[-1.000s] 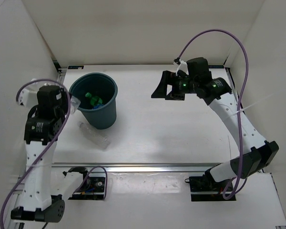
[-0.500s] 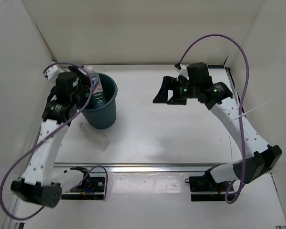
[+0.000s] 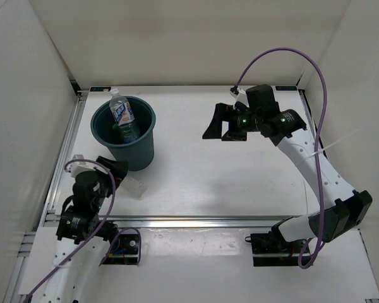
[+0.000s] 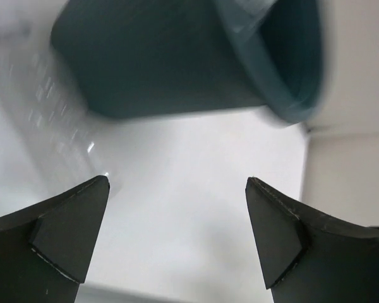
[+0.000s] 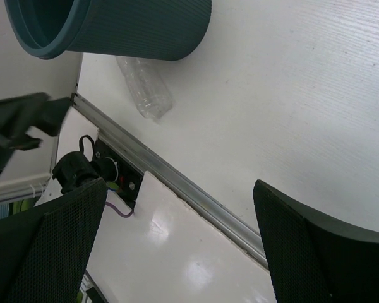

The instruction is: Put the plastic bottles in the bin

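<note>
Overhead view down onto table (image 3: 208, 177), left wrist close to bin (image 4: 164, 63), right wrist farther off, all sharing bin

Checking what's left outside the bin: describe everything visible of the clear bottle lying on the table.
The clear bottle looks like thin, ribbed, see-through plastic, no label showing. It lies on its side on the white table at the foot of the bin, on the near side; contact with the bin cannot be told. The open left gripper is close, not holding it.
</note>
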You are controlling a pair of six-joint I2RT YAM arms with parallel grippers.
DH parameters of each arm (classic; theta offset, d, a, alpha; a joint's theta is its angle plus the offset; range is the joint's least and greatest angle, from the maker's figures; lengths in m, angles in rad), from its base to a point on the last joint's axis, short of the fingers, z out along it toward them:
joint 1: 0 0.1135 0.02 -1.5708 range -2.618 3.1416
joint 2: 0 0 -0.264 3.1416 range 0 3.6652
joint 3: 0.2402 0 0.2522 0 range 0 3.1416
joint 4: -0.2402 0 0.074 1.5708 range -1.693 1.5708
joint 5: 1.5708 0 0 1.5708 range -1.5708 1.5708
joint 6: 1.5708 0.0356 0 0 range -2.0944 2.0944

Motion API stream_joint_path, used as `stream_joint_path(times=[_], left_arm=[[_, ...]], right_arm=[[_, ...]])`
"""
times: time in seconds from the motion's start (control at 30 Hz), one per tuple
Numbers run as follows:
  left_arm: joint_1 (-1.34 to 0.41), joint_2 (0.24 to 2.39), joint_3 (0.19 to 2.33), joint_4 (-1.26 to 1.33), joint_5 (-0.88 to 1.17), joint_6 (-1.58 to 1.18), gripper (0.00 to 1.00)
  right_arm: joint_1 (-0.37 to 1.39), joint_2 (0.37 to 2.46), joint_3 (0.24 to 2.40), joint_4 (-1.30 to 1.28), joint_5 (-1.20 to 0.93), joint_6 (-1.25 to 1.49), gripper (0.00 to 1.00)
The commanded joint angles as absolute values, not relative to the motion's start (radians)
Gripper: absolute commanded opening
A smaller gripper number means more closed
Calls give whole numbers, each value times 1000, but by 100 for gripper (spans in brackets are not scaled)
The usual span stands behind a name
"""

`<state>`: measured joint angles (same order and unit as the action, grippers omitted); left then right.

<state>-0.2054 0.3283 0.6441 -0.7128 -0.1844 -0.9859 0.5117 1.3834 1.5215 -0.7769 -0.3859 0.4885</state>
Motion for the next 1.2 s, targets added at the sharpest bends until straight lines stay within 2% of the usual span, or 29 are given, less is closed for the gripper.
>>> stream_joint_path(times=[0.0,0.23,0.57,1.17], left_arm=[[-202,347,571,-774,-54,-1045,100],[-202,443,408,-712,-106,-1011,100],[-202,569,313,-600,-181,-1034,100],[-89,781,284,-342,-163,-1085,100]], right_arm=[[515,1390,1508,-759,-411,468,100],[515,1399,1508,-761,-433,457,100],[506,1399,1537,-810,-414,426,100],[497,1448,1609,-862,-454,407,100]])
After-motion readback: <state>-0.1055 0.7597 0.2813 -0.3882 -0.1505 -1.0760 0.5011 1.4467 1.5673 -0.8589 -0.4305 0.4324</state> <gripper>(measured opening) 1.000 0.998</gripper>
